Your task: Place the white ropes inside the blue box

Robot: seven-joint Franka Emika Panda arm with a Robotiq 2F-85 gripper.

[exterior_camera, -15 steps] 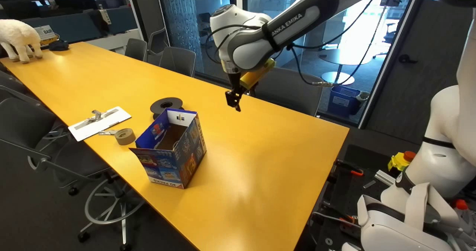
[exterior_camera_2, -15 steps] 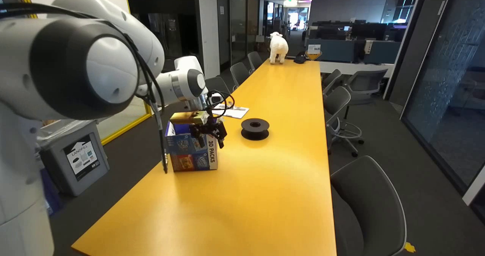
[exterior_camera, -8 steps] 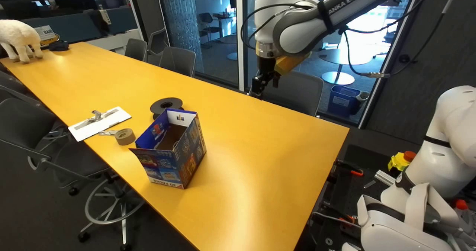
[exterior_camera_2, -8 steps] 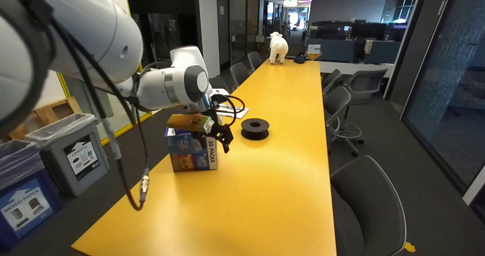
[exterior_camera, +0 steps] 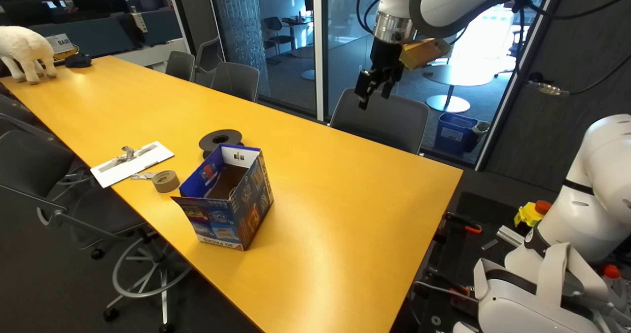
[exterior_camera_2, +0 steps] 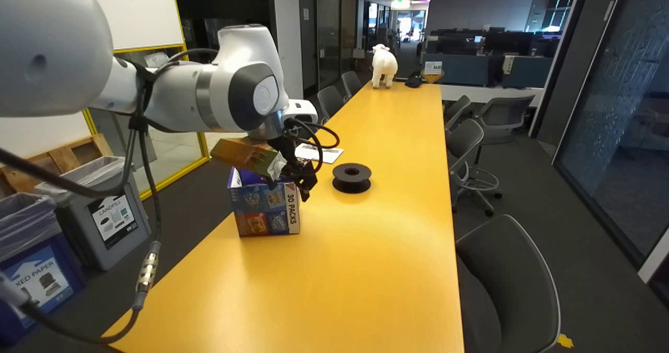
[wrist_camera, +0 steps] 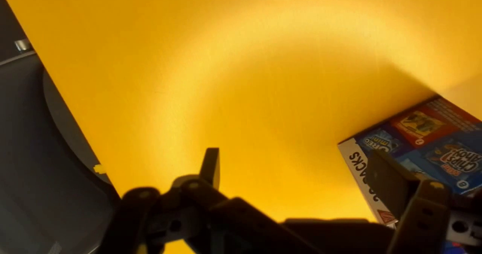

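The blue box (exterior_camera: 249,204) is an open-topped printed snack carton standing on the yellow table in both exterior views, with its side showing here (exterior_camera_2: 264,212). Its corner shows at the right of the wrist view (wrist_camera: 452,148). A small piece of white rope (exterior_camera: 232,191) shows inside the box, against its inner wall; the rest of the inside is mostly hidden. My gripper (exterior_camera: 374,96) is open and empty, raised above the table and apart from the box. In an exterior view the gripper (exterior_camera_2: 289,184) overlaps the box's top edge. The wrist view shows its fingers (wrist_camera: 299,167) wide apart.
A black spool (exterior_camera: 209,140) stands behind the box; it also shows here (exterior_camera_2: 341,174). A tape roll (exterior_camera: 165,181) and a white clipboard (exterior_camera: 111,172) lie beyond the box. Grey chairs (exterior_camera: 379,121) line the table edges. A plush sheep (exterior_camera_2: 384,65) stands at the far end.
My gripper has moved away from the box and risen, going right and up in an exterior view. It stays open. The box and the other table objects have not moved.
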